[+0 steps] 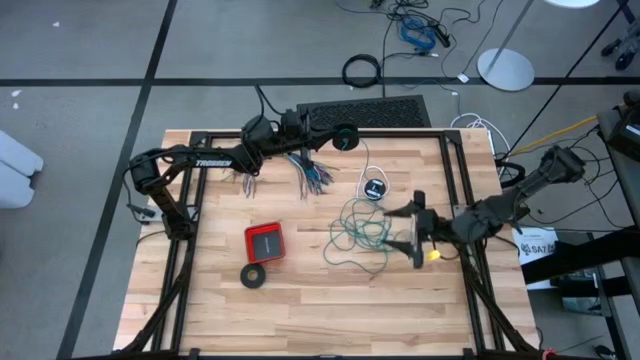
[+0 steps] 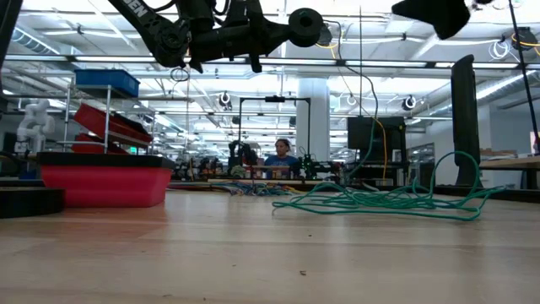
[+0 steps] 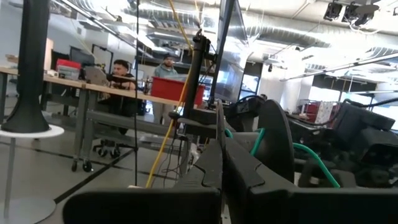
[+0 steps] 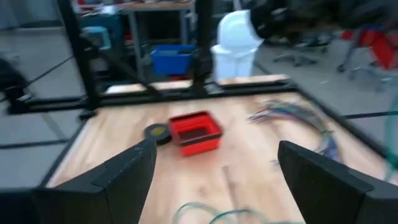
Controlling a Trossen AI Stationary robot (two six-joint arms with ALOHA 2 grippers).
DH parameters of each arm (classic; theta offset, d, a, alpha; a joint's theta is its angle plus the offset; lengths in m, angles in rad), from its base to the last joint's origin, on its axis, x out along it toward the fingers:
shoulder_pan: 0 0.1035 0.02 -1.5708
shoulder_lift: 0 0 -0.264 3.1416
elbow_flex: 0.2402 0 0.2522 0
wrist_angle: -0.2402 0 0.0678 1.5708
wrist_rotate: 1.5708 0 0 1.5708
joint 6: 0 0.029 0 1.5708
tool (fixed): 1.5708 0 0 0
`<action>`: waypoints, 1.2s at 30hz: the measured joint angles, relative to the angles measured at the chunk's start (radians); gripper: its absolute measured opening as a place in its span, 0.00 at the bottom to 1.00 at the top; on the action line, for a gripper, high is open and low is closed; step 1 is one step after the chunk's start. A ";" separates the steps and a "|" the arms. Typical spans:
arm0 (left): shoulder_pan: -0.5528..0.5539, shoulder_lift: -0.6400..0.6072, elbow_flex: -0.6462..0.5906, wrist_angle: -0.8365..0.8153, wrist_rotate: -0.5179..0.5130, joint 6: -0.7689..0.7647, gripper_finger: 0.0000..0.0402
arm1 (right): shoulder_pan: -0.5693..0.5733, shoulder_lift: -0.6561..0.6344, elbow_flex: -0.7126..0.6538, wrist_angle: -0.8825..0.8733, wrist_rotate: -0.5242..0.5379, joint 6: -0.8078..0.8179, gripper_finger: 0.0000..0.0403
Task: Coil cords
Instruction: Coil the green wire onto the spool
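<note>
The high view looks straight down on the whole table [image 1: 300, 290] from well above; the low view sits at the table's surface, facing level across it into the room, close to the boards. The left wrist view rides high, facing outward over the table's far edge into the room; the right wrist view looks across the table from its right side. The red tray [image 1: 265, 241] shows in the high, low [image 2: 103, 184] and right wrist views [image 4: 196, 131]; the green wire [image 1: 360, 232] in the high and low views [image 2: 384, 201].

Around your pale wooden table [image 1: 300, 300] lies smooth grey floor crossed by dark lines [image 1: 100, 100]. Behind it you have an open workshop: white exposed ceiling ducts [image 3: 298, 31], a white pillar [image 2: 316, 118], benches, and seated people [image 3: 121, 78].
</note>
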 joint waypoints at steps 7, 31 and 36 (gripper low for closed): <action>0.000 0.000 0.000 -0.001 0.009 0.000 0.00 | 0.078 0.021 0.000 -0.012 0.091 0.033 0.80; -0.071 0.005 0.000 -0.016 0.014 0.010 0.00 | 0.049 0.371 0.001 0.369 0.600 -0.176 0.23; -0.078 0.005 0.000 -0.045 0.113 0.113 0.00 | 0.058 0.391 0.001 0.407 0.543 -0.245 0.10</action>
